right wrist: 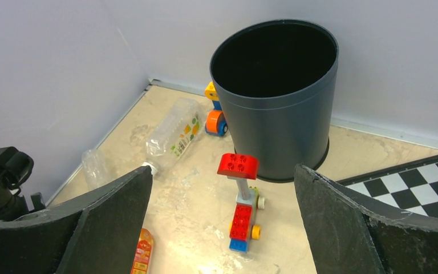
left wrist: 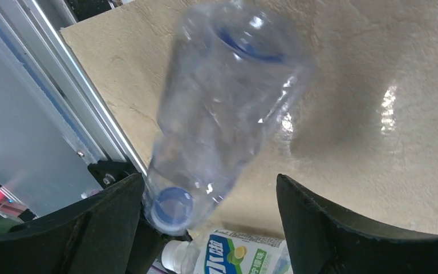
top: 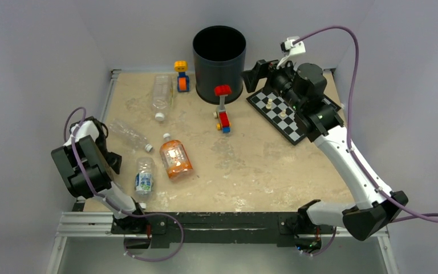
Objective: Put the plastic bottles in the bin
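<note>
The left gripper (left wrist: pixel 208 191) gaped wide at the left, one end of a clear crinkly plastic bottle (left wrist: pixel 228 103) between its jaws. The right gripper (right wrist: pixel 222 170), equally wide, hung just right of the tall black cylindrical bin (top: pixel 219 65), far centre.

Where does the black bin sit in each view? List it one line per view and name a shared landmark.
Top external: bin at top centre.
Left wrist: not in view.
Right wrist: bin at upper centre, slightly right.
Landmark: the red-topped brick figure just in front of it, in those two views.
</note>
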Motion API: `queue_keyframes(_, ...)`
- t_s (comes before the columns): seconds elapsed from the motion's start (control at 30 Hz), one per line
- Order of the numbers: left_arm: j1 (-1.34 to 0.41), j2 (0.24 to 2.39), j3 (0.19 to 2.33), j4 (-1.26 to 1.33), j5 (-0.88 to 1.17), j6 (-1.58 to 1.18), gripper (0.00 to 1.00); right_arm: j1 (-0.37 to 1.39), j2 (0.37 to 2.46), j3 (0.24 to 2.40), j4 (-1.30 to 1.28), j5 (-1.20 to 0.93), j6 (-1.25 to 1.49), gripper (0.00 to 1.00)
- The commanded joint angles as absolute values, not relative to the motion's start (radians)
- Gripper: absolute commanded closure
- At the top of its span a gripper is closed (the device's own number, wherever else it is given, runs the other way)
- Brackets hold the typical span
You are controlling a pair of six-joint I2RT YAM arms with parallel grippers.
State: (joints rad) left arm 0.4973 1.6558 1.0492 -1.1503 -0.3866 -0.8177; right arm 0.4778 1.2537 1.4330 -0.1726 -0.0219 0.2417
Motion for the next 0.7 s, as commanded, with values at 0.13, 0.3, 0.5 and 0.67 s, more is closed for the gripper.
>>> queue_keyframes(0.13, 0.546, 1.664, 1.046, -1.140, -0.431, -0.866, 0.20, 0.482, 1.219, 1.398, -0.166, -0.049, 0.257, 0.01)
queue_keyframes(0.3, 0.565, 1.713, 1.051, -1.129, -0.426, -0.863, 0.41, 0.483, 1.206, 1.384, -0.164, -0.053, 0.264, 0.01)
queue_keyframes(0.5, 0.564, 1.723, 1.052, -1.134, -0.406, -0.871, 0.57, 0.483, 1.200, 1.380, -0.164, -0.050, 0.268, 0.01)
queue_keyframes(0.67, 0.536, 1.529, 1.049, -1.135, -0.387, -0.815, 0.63, 0.483, 1.194, 1.371, -0.166, -0.044, 0.271, 0.01)
